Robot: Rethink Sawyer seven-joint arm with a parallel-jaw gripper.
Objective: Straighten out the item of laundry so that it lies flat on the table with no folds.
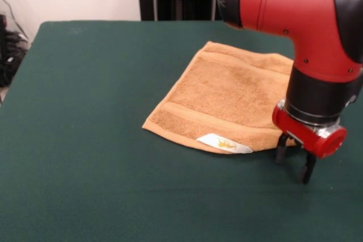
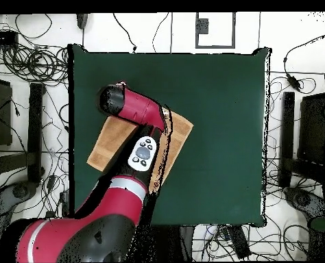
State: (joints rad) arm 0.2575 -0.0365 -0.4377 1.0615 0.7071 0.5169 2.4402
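Gripper (image 1: 295, 166) empty, fully open, hovering just beside towel (image 1: 227, 103) corner near label (image 1: 224, 143). Probably pre-grasp; next, pinch folded edge, pull flat.

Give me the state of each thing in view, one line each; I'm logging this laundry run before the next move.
Towel: spread on the table, its near edge with the white label turned up; it looks doubled over rather than fully flat.
Gripper: open, empty, fingers pointing down at the towel's near corner, holding nothing.
Arm: reaching over the towel, hiding part of it from above.
Table: green top, bearing the towel.
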